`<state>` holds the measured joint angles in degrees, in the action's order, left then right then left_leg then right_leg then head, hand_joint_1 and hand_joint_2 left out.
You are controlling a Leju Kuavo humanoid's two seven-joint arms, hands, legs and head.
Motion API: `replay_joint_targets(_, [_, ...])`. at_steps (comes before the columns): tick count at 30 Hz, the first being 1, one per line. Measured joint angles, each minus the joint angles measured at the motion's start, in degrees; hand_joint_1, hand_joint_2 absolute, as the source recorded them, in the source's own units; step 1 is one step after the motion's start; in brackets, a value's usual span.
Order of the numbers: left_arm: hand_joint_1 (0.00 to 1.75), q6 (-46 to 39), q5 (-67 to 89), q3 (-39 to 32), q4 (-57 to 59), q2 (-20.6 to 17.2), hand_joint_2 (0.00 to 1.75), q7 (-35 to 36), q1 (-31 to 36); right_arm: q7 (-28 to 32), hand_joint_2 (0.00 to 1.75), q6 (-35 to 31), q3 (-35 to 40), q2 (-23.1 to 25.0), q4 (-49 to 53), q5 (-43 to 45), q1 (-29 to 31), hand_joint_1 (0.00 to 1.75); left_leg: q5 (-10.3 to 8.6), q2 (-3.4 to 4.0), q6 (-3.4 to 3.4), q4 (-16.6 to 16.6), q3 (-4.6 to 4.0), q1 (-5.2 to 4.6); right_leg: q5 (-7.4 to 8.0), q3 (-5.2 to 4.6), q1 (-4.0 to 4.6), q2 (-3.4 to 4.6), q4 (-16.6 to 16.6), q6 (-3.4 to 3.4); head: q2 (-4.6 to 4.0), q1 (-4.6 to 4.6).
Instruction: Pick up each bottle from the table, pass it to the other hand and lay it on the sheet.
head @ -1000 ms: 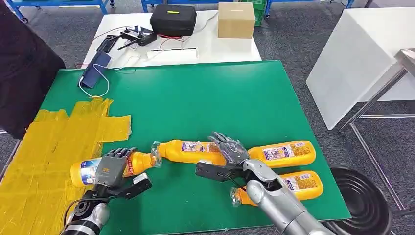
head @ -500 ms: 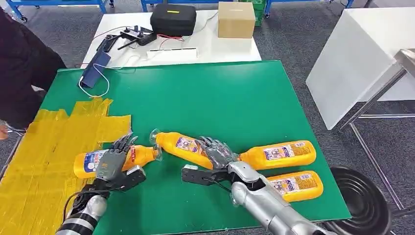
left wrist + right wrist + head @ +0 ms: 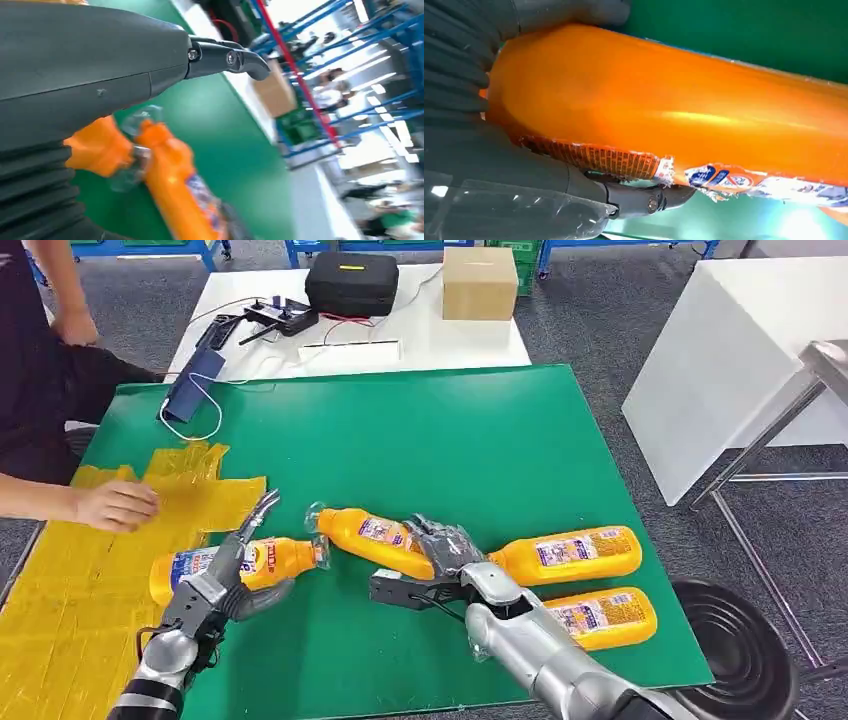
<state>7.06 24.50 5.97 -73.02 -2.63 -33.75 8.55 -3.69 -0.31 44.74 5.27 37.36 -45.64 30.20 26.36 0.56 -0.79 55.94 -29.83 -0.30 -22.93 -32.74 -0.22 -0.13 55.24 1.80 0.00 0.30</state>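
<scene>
Head view: left hand (image 3: 232,575) now spread, released orange bottle (image 3: 205,565) half on yellow sheet (image 3: 90,590); right hand (image 3: 445,552) clamped on second bottle (image 3: 375,536), lowered since. Person's hand (image 3: 115,505) arrived. Left wrist: fingers apart. Right wrist: wrapped around bottle. Handover next, probably.

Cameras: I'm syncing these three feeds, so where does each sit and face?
Head: high on the body, looking down at the green table; both arms show.
Left wrist: behind the left hand, facing two bottle necks.
Right wrist: behind the right hand, against its held bottle.
Shared: that bottle appears in all three.
</scene>
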Motion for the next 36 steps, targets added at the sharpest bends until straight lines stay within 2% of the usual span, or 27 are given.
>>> replay_joint_targets(14, [0.00, 3.85, -5.65, -0.44, -9.65, 1.86, 0.00, 0.77, -3.55, -0.42, 1.75, -1.95, -3.96, 0.94, -1.66, -0.17, -0.66, 1.75, 0.04, 0.03, -0.01, 0.00, 0.23, 0.00, -0.02, 0.24, -0.02, 0.03, -0.02, -0.01, 0.00, -0.04])
replay_joint_targets(26, [0.00, 4.96, -7.40, -0.52, -10.21, 2.06, 0.00, 1.81, -3.89, -0.29, 1.75, -3.42, -4.80, 1.03, -1.62, 0.52, -1.13, 1.75, 0.05, 0.01, -0.02, 0.00, 0.23, 0.00, -0.02, 0.25, -0.02, 0.02, -0.02, -0.01, 0.00, -0.02])
replay_joint_targets(27, [0.00, 5.16, -7.70, -0.55, -10.28, 2.10, 1.75, 1.97, -3.98, -0.22, 1.75, -3.66, -4.92, 1.05, -1.62, 0.61, -1.26, 1.75, 0.05, 0.01, -0.02, 0.00, 0.22, 0.00, -0.02, 0.26, -0.02, 0.02, -0.02, -0.01, 0.00, -0.02])
replay_joint_targets(31, [0.00, 11.17, -18.68, -2.47, -12.95, 3.44, 1.75, 5.62, -6.47, 1.90, 1.75, -8.59, -9.60, 1.40, 2.98, 3.28, -5.00, 1.75, 0.04, -0.01, -0.03, 0.00, 0.09, -0.01, -0.02, 0.18, -0.03, 0.02, -0.01, 0.00, 0.00, -0.04])
replay_joint_targets(32, [0.00, 17.06, -28.78, -4.94, -15.44, 4.92, 1.75, 8.27, -9.12, 6.43, 1.75, -8.72, -13.93, 1.62, 9.93, 10.15, -9.50, 1.75, 0.05, -0.03, -0.04, 0.00, -0.06, -0.01, -0.03, 0.05, -0.03, 0.02, -0.01, 0.01, 0.00, -0.02])
replay_joint_targets(33, [0.00, 21.35, -35.65, -6.34, -17.90, 6.30, 1.75, 11.04, -12.29, 9.31, 1.75, -8.92, -18.18, 1.88, 20.37, 15.34, -14.57, 1.75, 0.04, -0.06, -0.05, 0.00, -0.58, -0.01, -0.02, -0.42, -0.03, -0.01, 0.00, 0.01, 0.00, -0.02])
replay_joint_targets(34, [0.00, 22.58, -38.91, -6.84, -19.04, 7.28, 1.75, 12.50, -14.12, 11.81, 1.75, -9.82, -19.65, 2.32, 28.99, 17.75, -17.34, 1.75, 0.04, -0.06, -0.05, 0.01, -0.81, -0.01, -0.02, -0.66, -0.03, -0.01, 0.00, 0.02, 0.00, -0.02])
replay_joint_targets(36, [0.00, 22.67, -39.76, -6.91, -19.20, 7.74, 1.75, 12.96, -14.74, 12.28, 1.75, -10.32, -19.58, 2.67, 33.54, 17.92, -18.60, 1.75, 0.05, -0.05, -0.05, 0.01, -0.85, -0.01, -0.02, -0.71, -0.03, -0.01, 0.01, 0.02, 0.00, -0.02])
